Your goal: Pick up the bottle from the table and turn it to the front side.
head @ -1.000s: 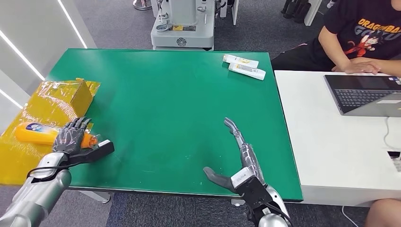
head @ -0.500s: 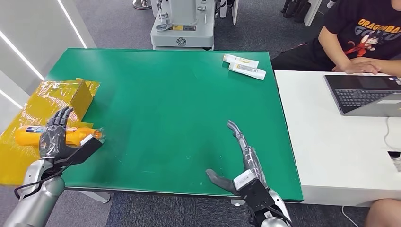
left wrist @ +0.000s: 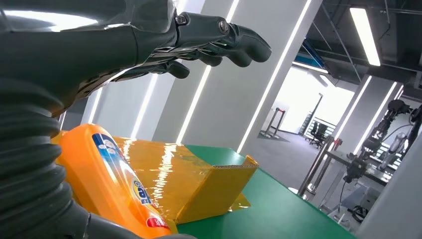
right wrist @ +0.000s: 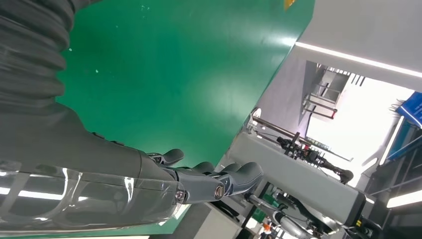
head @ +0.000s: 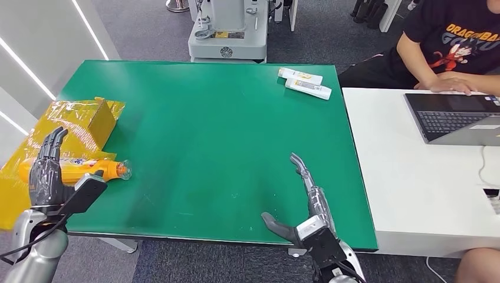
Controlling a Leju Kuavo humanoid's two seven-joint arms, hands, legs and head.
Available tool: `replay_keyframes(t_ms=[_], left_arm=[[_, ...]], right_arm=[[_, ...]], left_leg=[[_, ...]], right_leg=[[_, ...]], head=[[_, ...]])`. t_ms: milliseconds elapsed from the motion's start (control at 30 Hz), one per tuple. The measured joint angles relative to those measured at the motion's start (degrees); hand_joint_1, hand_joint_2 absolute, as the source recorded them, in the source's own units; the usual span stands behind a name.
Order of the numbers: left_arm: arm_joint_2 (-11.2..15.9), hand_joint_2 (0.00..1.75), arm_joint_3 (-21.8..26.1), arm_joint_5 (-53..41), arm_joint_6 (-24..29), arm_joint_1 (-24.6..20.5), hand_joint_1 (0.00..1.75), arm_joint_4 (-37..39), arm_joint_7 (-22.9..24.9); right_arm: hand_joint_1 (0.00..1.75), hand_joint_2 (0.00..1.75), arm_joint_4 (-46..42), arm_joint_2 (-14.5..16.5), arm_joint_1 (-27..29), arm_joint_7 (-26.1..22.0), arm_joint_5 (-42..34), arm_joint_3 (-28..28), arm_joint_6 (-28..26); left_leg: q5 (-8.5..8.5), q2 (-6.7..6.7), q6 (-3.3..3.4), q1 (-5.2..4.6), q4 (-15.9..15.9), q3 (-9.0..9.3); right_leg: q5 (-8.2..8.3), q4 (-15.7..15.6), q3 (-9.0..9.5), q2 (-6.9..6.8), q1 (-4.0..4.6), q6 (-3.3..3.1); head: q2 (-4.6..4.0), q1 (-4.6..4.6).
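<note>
Lying on its side, your orange bottle (head: 76, 169) rested at the green surface (head: 206, 130) edge; left hand (head: 50, 171) and right hand (head: 303, 200) were spread, holding nothing.

Orange bottle (head: 73, 169) with a blue-white label; yellow glossy-wrapped box (head: 88, 121). Green surface (head: 218, 130), white surface (head: 407, 177) beside it. Two white tubes (head: 303, 82) with yellow print. Robot hand (head: 47, 177) dark grey, arms silver. Person's shirt (head: 454, 29) black with orange lettering.
</note>
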Motion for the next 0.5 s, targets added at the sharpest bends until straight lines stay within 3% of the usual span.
replay_keyframes(t_ms=[167,333,500], left_arm=[[-0.1,1.75,0.4,2.0,-0.1,0.9,0.00,-1.4,-0.7],[-0.9,1.75,1.1,9.1,-1.0,6.0,0.00,-8.6,-2.9],[-4.6,1.75,0.0,23.3,-3.9,9.0,0.00,-17.0,-9.7]], right_arm=[[0.00,1.75,-0.2,0.0,0.1,-0.2,0.0,0.0,-0.1],[0.00,1.75,-0.2,0.0,0.5,-1.3,-0.6,-0.1,-0.6],[0.00,1.75,0.0,0.0,0.4,-2.7,-1.4,-0.1,-0.8]], left_leg=[[0.00,0.02,0.00,0.00,0.0,0.00],[-0.07,0.04,-0.05,-0.01,0.0,0.00],[-0.11,-0.04,-0.01,-0.02,0.0,-0.01]], right_leg=[[0.00,0.0,0.00,0.02,0.00,0.00],[-0.05,0.0,-0.02,0.05,0.00,0.00],[-0.08,-0.1,0.01,-0.02,-0.01,0.02]], head=[[0.00,-0.01],[0.00,0.00],[0.00,-0.01]])
